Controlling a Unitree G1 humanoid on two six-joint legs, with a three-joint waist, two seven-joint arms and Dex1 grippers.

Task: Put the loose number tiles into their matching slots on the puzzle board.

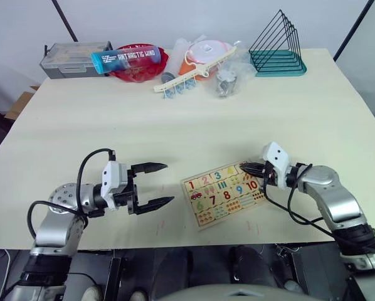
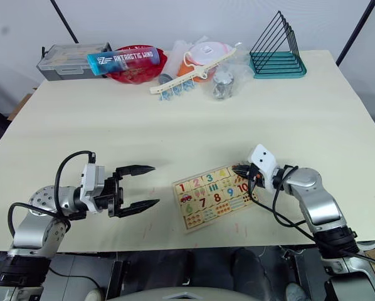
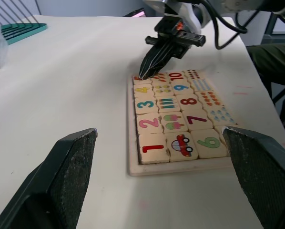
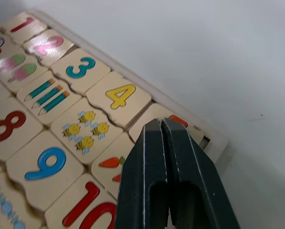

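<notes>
Silver-grey jointed arms, white wrist housings, black cables looping along each forearm, left gripper (image 1: 153,185) and right gripper (image 1: 245,168) showing tapering black fingers, textured pads (image 3: 71,179).

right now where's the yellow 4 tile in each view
Left eye view: yellow 4 tile, far row of the puzzle board, by the right gripper.
Right eye view: same slot.
Left wrist view: left column.
Right wrist view: centre.
Shared landmark: green 3 tile beside it.
</notes>
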